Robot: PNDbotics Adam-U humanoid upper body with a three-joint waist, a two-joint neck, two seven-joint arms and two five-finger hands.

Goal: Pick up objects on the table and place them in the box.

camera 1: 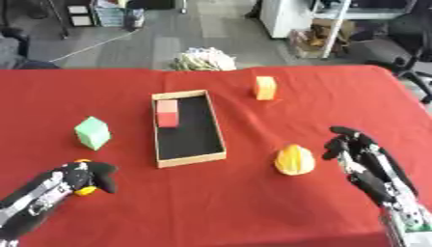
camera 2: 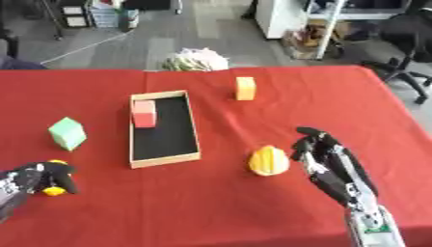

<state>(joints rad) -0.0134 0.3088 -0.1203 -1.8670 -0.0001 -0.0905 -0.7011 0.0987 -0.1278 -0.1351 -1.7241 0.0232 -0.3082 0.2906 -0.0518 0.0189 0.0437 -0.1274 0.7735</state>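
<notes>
A shallow wooden box (camera 1: 187, 161) with a black floor lies on the red table, and a red block (camera 1: 168, 113) sits at its far end. A green block (camera 1: 92, 132) stands left of the box. An orange block (camera 1: 265, 88) stands beyond the box to the right. A yellow rounded object (camera 1: 294, 159) lies right of the box's near end. My right hand (camera 1: 358, 157) hovers just right of it, fingers relaxed and holding nothing. My left hand (camera 1: 74, 178) at the lower left hovers above a small yellow-orange thing (camera 1: 85, 191), mostly hidden.
A pale crumpled bundle (camera 1: 204, 60) lies at the table's far edge. Beyond the table are grey floor, shelving and an office chair (camera 1: 413, 43) at the right.
</notes>
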